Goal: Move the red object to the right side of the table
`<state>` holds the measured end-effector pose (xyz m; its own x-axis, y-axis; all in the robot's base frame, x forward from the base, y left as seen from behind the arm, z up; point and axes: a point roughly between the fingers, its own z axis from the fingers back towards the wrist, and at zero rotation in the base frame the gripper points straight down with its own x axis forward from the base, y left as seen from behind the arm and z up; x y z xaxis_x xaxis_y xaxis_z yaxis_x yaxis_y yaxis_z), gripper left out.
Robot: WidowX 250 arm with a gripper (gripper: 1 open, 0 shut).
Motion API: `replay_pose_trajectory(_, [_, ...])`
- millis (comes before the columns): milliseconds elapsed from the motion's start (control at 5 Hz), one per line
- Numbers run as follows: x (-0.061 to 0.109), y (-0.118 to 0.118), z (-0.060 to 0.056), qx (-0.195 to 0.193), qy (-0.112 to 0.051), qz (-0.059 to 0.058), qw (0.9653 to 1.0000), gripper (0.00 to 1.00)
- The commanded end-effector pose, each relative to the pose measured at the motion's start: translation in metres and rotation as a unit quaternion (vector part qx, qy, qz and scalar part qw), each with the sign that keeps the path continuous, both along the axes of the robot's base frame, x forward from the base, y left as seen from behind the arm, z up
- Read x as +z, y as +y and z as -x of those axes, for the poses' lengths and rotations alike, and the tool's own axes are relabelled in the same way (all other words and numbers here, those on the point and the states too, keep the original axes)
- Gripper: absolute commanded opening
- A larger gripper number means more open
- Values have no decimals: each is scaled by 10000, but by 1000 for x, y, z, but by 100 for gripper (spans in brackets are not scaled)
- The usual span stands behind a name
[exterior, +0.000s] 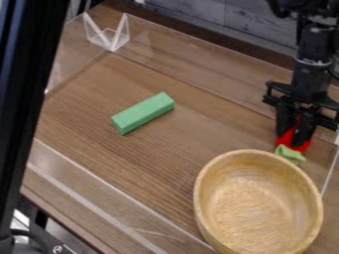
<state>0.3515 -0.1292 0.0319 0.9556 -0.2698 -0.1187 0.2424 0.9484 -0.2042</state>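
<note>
Berry (292, 142), a small, smooth, rounded red toy with a yellow-green leafy tip, sits at three o'clock on the table (185, 84), pinched between the black gripper (298, 131) fingers, which point down at it. Just below, at five o'clock, is a round pale wooden bowl (260, 206). A green block (142, 112) lies at centre. The brown wood-grain top is edged by clear acrylic walls.

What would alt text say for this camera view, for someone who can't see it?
A black robot gripper points down at the right edge of a wood-grain table, closed around a small red object with a green leafy end. A light wooden bowl sits in front of it, and a green block lies mid-table.
</note>
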Motion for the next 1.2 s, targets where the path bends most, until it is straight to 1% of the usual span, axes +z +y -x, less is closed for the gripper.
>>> replay_pose_trajectory(0, [28, 6, -7, 83, -375, 97, 9992, 0])
replay_pose_trajectory(1000, [15, 38, -8, 349, -274, -32, 9990, 0])
